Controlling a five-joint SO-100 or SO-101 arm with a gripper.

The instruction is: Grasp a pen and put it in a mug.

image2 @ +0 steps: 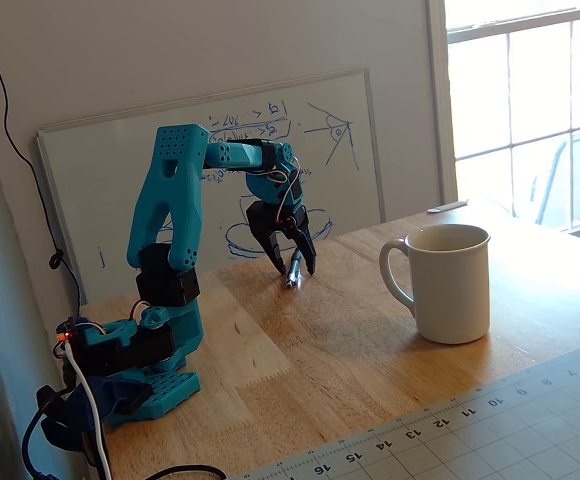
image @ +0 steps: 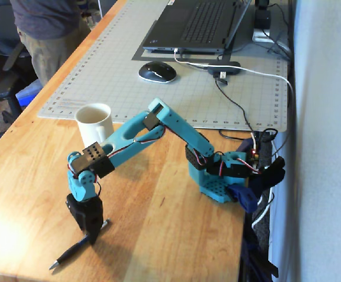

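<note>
In a fixed view from above the table, the arm reaches down to the near edge of the wooden table and the gripper stands over the upper end of the pen, which lies flat and slanted, its tip toward the table's front edge. The grip point looks to be close to one end, not the middle, so the likely trouble is that the pen swings or droops once lifted and then misses the mouth of the mug, which stands well apart, beside the grey mat. The pen also lies near the table's edge; a nudge from a finger instead of a clean pinch could roll it off. From this angle the black fingers merge into one dark shape, so I cannot tell the gap here.

In a fixed view from table level, the gripper is down at the tabletop with its jaws apart, one finger each side of the pen. They seem to straddle it and not yet clamp it, though at this size I cannot rule out light contact. The mug stands upright in the foreground, handle toward the arm, with nothing seen inside.
</note>
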